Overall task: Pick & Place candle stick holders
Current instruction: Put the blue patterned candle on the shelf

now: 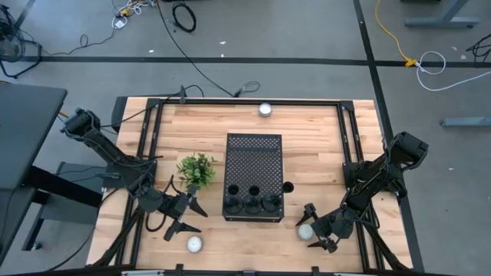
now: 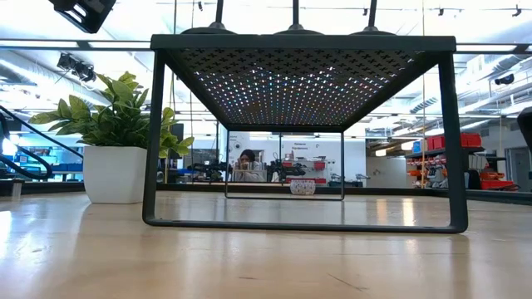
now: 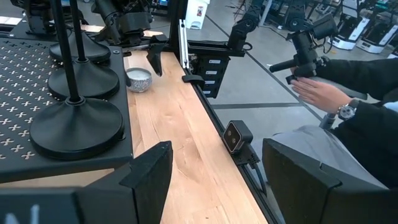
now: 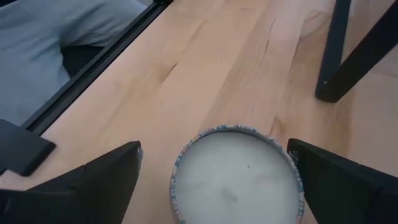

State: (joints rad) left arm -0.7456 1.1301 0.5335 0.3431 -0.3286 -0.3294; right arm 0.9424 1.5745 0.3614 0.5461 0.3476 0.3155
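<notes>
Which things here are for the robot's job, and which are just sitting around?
For the job:
- three candle stick holders on the black rack
- white candles

Just sitting around:
- potted plant

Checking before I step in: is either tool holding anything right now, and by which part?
Nothing is held. The right tool stands open around the white candle; the left tool is open and empty.

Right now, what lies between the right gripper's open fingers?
A small white round candle sits on the wooden table between the right gripper's open fingers, untouched; the right wrist view shows it.
</notes>
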